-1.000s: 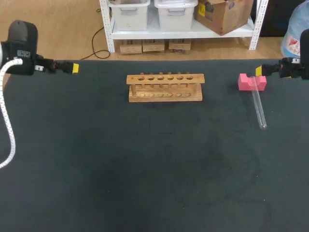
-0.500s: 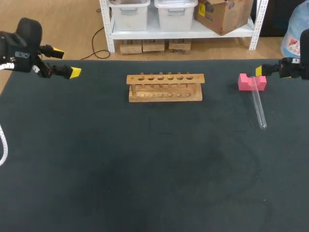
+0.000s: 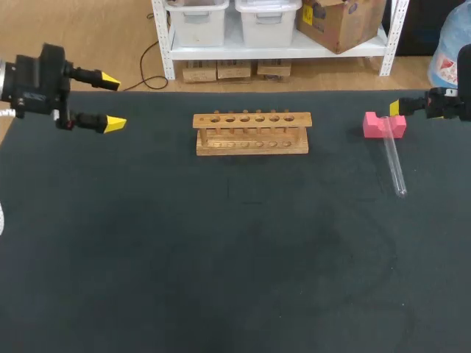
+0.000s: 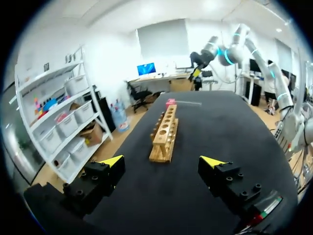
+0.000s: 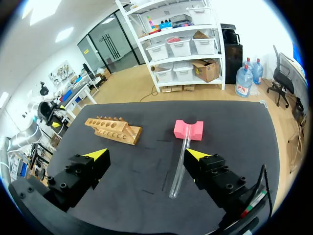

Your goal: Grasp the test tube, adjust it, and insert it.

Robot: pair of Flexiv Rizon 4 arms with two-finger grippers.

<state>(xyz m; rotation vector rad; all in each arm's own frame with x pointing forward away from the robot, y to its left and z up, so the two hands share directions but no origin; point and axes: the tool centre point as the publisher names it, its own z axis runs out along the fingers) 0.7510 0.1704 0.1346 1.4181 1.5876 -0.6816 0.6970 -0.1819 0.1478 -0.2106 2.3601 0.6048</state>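
Glass test tube (image 3: 394, 163) lies with one end propped on the pink block (image 3: 384, 125), well right of the wooden rack (image 3: 252, 133). The left gripper (image 3: 112, 101) and right gripper (image 5: 146, 155) both hang wide open, holding nothing. Biggest risk imo: an off-centre pinch rolls that round tube away.
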